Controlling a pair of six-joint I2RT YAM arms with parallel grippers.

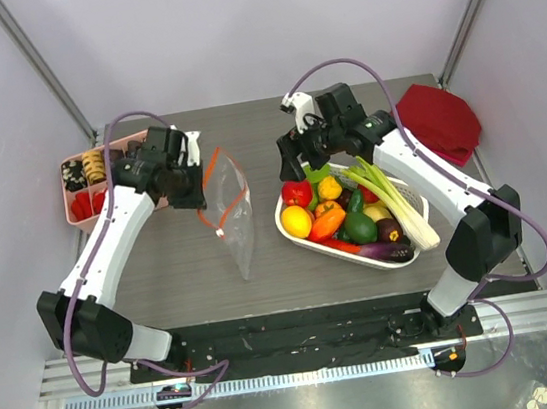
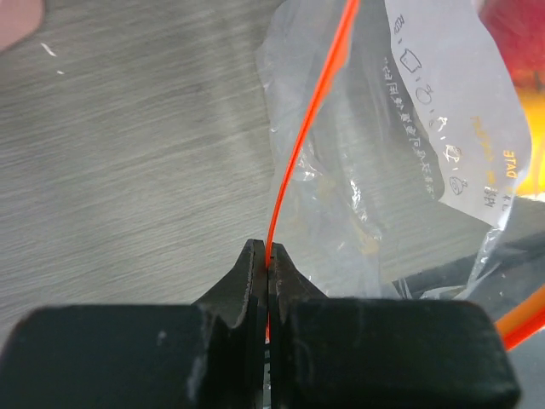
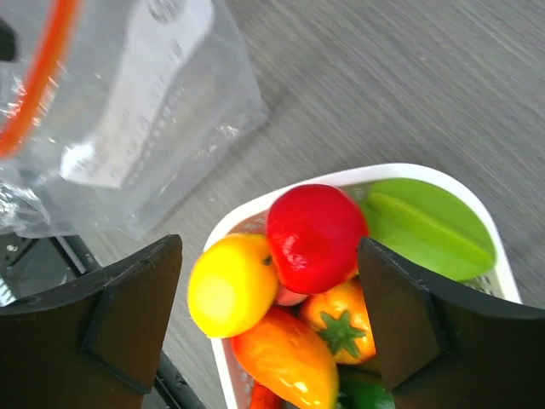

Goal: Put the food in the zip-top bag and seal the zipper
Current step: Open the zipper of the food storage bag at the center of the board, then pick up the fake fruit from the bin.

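Left hand (image 2: 267, 256): shut tight on the zipper (image 2: 300, 145), pinching the red-orange strip between its fingertips and holding that edge of the bag off the table (image 1: 181, 267).
Right hand (image 3: 268, 285): jaws spread wide with nothing in them. It hangs over the basket's end nearest the bag, above a red fruit (image 3: 313, 237) and a yellow fruit (image 3: 232, 285).
Zip-top bag (image 1: 237, 224): between the two arms, mouth end raised and parted, its lower end resting on the table.
Food (image 1: 328, 219): piled in the white basket (image 1: 293, 234) to the right of the bag, beside a leek (image 1: 394, 199).
Pink tray (image 1: 79, 218): at the far left, behind the left arm.
Red cloth (image 1: 441, 120): at the far right corner.
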